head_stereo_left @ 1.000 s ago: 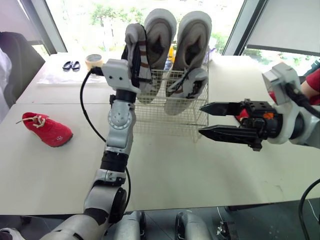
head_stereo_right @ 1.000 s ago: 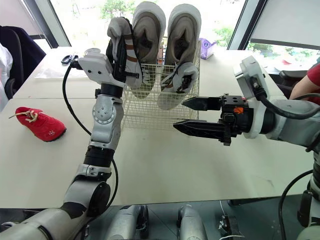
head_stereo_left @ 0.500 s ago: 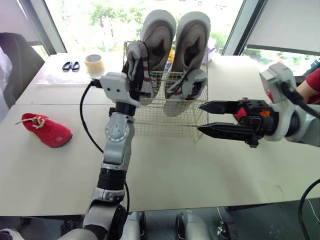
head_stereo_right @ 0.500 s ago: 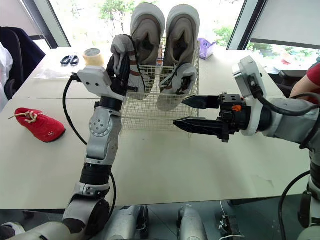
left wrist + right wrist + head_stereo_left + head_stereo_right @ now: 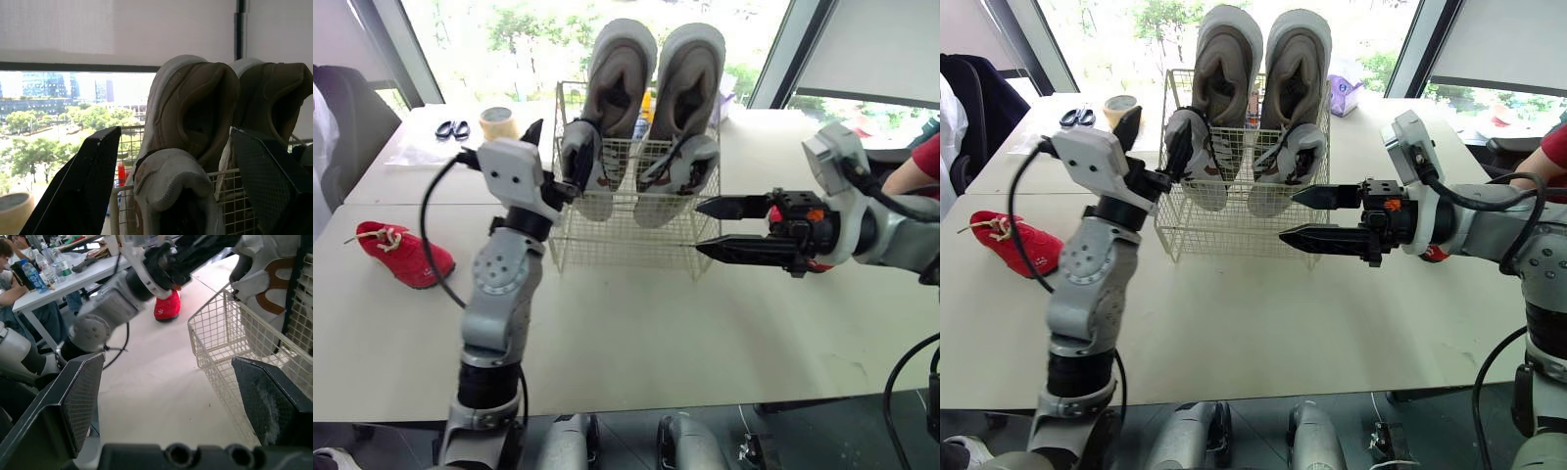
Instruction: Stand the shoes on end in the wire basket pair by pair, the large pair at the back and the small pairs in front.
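White tabletop: 1 red shoe lies well left of the wire basket, nearer the left gripper, spread open around a small grey shoe in the basket's front; right gripper gapes too.

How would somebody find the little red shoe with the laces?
Find the wire basket in the middle of the white table. Look toward the robot's left side: the red shoe lies flat there alone, while the basket's shoes are grey and stand on end.
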Robot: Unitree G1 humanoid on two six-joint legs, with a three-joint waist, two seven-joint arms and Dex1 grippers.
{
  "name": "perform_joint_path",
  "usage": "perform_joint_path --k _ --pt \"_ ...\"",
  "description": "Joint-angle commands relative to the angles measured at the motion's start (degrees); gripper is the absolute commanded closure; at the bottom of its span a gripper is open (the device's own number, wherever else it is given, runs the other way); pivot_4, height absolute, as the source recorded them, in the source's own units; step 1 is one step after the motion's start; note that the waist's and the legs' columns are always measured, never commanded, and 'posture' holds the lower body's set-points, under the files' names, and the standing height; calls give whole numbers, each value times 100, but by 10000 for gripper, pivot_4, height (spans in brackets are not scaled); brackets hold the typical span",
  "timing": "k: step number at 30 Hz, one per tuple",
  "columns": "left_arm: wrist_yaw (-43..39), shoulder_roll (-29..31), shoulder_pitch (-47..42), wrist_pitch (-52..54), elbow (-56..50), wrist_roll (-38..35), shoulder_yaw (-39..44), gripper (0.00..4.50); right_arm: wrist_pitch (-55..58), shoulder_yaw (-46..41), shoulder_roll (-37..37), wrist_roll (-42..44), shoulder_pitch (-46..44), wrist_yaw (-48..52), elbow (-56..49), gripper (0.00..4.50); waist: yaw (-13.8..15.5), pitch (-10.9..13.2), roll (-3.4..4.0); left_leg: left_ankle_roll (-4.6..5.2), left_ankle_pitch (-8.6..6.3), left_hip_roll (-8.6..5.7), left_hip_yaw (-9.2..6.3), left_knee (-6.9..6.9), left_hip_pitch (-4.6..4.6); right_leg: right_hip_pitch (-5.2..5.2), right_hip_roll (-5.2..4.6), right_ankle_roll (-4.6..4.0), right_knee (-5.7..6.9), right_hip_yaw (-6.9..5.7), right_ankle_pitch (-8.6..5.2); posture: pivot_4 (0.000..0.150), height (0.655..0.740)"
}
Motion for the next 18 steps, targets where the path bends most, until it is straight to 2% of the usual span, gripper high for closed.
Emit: perform_joint_path --k 1,4,6,7,10,11,15,18 --pt "-307 636 -599 1401 -604 -1588 973 8478 -307 -283 46 -378 -32 -49 372 0 -2 0 -1 -2 1 0 -2 0 -1 0 0 0 1 0 0 1500 7351" --pt "-710 1462 -674 2535 -548 -3261 1864 8478 -585 -547 165 -612 -156 -227 720 0 -20 1 3 -5 3 1 -2 0 0 0 1 1 0 1 0 1500 7351" --pt "-840 1848 -503 2982 -464 -3988 2243 3203 -683 -723 231 -640 -249 -313 835 0 -22 5 19 -16 9 0 0 -2 2 0 1 2 1 1 -1 1500 7351" --pt "-902 1897 -356 3073 -455 -4394 2369 407 -743 -787 242 -704 -257 -360 880 0 -21 5 20 -36 21 0 2 -3 2 -1 1 3 1 1 -1 1500 7351" --pt "-958 1876 346 3392 -674 -5428 2394 407 -1205 -1077 175 -1302 7 -641 1145 0 5 5 19 -43 25 -3 1 -4 5 5 4 4 0 0 -2 1500 7351" --pt "-949 1894 523 3432 -771 -5611 2341 407 -1301 -1175 170 -1422 87 -707 1214 0 13 4 18 -43 25 -3 0 -4 6 8 4 4 0 1 -2 1500 7351" --pt "-1213 1710 1411 3202 -1326 -5463 1588 407 -2312 -1536 321 -2375 439 -1191 1775 0 16 3 16 -43 23 -12 1 -2 7 19 2 2 -13 1 -2 1500 7351" --pt "-987 1222 1547 2785 -1297 -5023 1125 407 -2803 -1593 466 -2921 1070 -1316 1818 0 15 -2 22 -46 25 -15 5 -3 9 20 3 2 -13 0 -2 1500 7351"
